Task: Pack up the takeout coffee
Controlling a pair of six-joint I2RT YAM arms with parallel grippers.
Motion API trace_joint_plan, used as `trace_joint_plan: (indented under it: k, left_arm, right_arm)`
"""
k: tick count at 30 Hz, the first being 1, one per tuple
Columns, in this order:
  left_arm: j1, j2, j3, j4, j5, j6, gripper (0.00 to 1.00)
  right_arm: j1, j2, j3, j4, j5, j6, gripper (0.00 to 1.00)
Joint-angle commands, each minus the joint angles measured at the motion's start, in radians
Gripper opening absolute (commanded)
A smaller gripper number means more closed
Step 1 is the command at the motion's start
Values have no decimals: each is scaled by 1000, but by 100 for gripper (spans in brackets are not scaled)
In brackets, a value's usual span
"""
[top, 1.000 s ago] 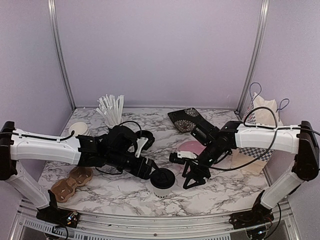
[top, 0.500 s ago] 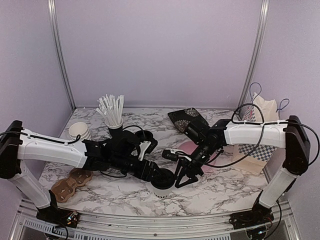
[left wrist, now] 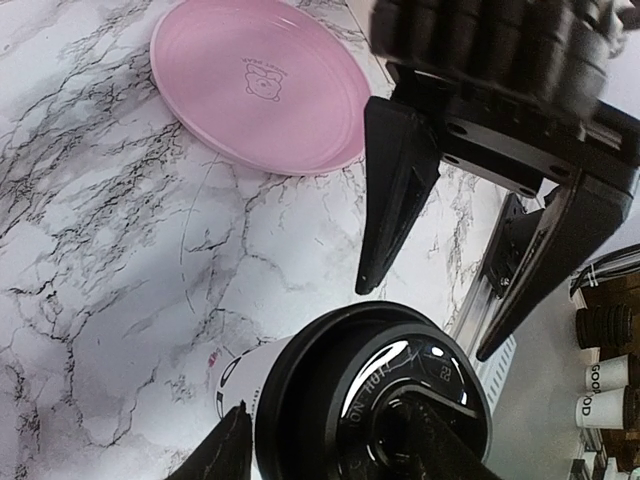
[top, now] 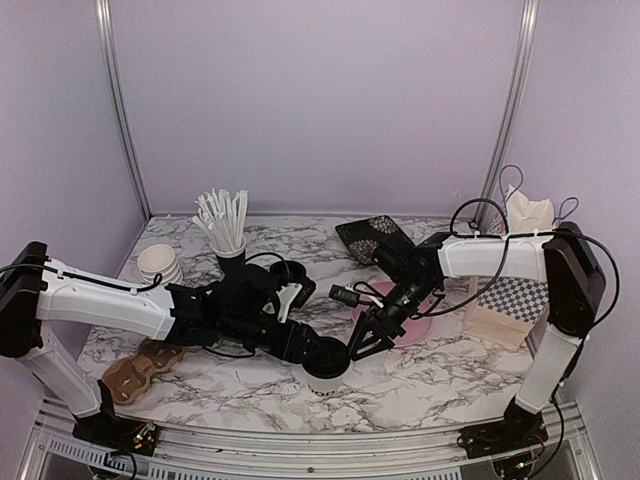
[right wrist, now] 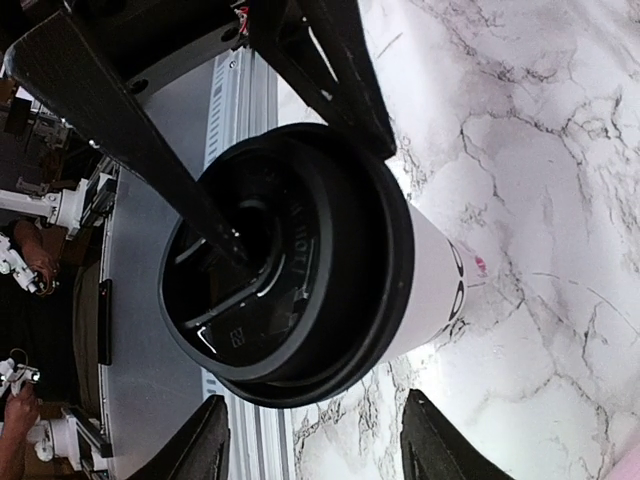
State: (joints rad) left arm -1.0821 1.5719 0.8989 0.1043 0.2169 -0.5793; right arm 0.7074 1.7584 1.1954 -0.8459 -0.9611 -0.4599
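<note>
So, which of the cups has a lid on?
The white cup at the front, under a black lid. The stacked cups and the straw cup have none.

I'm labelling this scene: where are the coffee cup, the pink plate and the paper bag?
coffee cup (right wrist: 435,265), right wrist view, white side wall.
pink plate (left wrist: 260,85), left wrist view, middle of its face.
paper bag (top: 512,298), top external view, checkered front.

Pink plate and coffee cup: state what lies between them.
The right end effector, open, sits between pink plate and coffee cup over bare marble; left wrist view shows it.
</note>
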Motion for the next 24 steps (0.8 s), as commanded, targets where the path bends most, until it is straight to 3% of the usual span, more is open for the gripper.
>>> trace_joint_plan:
  k: [1, 9, 17, 24]
  left_arm:
    - [-6, 60, -59, -143, -53, 12, 52]
    - [-6, 65, -73, -141, -59, 7, 51]
    - [-6, 83, -116, -156, -89, -23, 48]
    - [-6, 47, -91, -183, -114, -26, 50]
  right_arm:
    - [-12, 24, 41, -22, -57, 7, 56]
    - [-12, 92, 58, -23, -11, 35, 51]
    - [-12, 154, 36, 19, 182, 95, 47]
    - [-25, 138, 126, -3, 210, 79, 44]
